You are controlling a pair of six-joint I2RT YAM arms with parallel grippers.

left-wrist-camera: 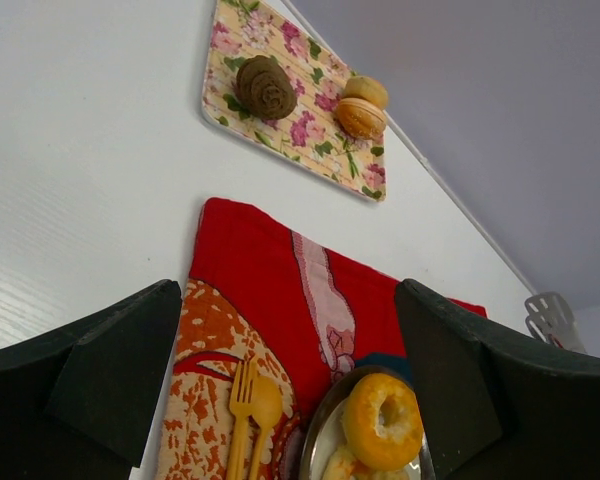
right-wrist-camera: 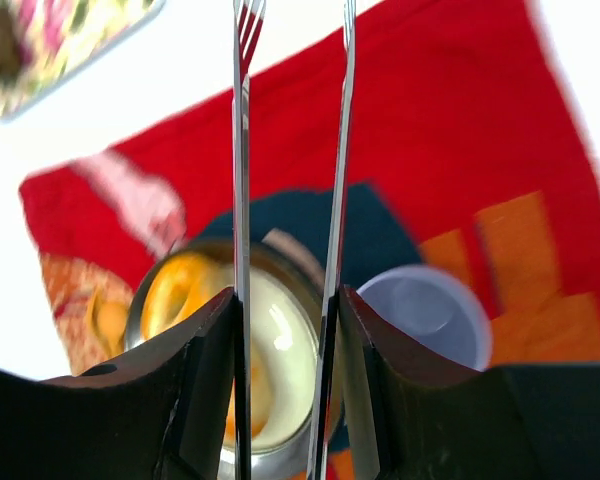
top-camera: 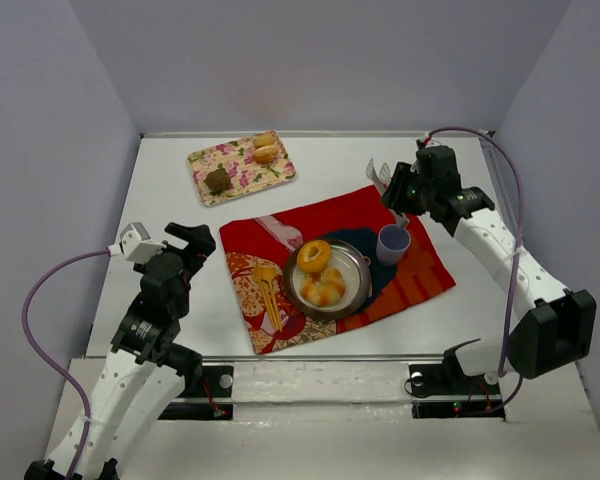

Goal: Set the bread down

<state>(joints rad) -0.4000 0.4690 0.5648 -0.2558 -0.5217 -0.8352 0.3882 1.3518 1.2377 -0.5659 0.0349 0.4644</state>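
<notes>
Top view: looks like a gap after a drop, with a bagel (top-camera: pixel 313 256) and a roll (top-camera: pixel 323 290) already in the plate (top-camera: pixel 364 268) on the red cloth (top-camera: pixel 330 215). Over by the cup (top-camera: pixel 393 243), right gripper (top-camera: pixel 400 192) clamped on tongs (top-camera: pixel 378 176). Next up, probably a swing of the right arm back to rest.

Left wrist view: left gripper (left-wrist-camera: pixel 290 335) spread wide, empty, hovering above the surface (left-wrist-camera: pixel 80 200) beside the cloth.

Right wrist view: tongs pinched firm, blades apart, nothing between them.
</notes>
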